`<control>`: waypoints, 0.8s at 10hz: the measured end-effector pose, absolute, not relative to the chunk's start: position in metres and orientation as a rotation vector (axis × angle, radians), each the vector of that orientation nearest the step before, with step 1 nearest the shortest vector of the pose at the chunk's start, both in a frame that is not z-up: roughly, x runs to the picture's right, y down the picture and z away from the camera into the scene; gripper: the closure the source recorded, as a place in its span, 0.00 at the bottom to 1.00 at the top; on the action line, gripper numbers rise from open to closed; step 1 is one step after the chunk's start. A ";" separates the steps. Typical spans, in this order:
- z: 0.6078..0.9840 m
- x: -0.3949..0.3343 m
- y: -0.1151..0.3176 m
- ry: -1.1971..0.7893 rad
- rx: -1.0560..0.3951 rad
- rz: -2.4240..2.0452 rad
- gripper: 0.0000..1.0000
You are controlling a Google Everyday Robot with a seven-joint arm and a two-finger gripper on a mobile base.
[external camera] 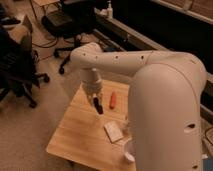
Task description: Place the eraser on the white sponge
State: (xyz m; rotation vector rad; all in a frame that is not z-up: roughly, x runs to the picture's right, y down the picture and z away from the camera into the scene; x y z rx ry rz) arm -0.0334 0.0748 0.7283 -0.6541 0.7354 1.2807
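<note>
While the jaws clamp one eraser (pixel 99 108) above the table (pixel 80 135), one white sponge (pixel 113 131) (flat, pale) lies nearby.

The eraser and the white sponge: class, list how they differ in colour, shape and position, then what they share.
Colour: the eraser is black; the white sponge is off-white.
Shape: the eraser is a narrow bar; the white sponge is a wider, flat pad.
Position: the eraser is held in the gripper, shut on it above the table; the white sponge lies flat on the table.
Shared: both are small and straight-edged.
</note>
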 end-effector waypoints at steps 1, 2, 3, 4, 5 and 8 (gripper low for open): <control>0.725 -0.022 0.081 0.787 -0.629 1.286 1.00; 0.722 -0.014 0.086 0.824 -0.610 1.291 1.00; 0.721 -0.008 0.091 0.854 -0.592 1.297 1.00; 0.720 -0.002 0.095 0.882 -0.575 1.297 1.00; 0.719 0.004 0.103 0.924 -0.545 1.289 1.00; 0.716 0.010 0.121 1.010 -0.475 1.268 1.00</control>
